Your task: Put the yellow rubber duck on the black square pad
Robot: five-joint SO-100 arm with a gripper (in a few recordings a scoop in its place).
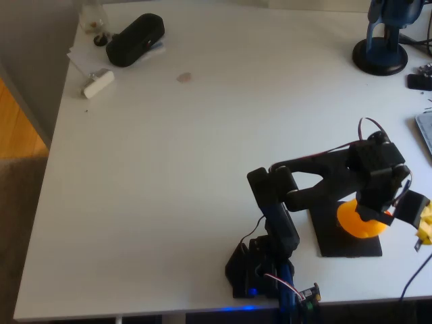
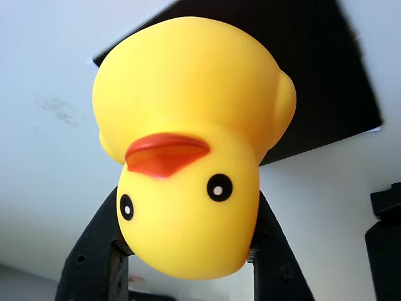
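Yellow rubber duck clamped by head in our tool above black square pad; releasing high risks rolling off.

The black arm rises from its base at the near edge of the overhead view, elbow bent, forearm reaching right. Its gripper points down at the right, and in the wrist view both fingers clamp the duck by the head.
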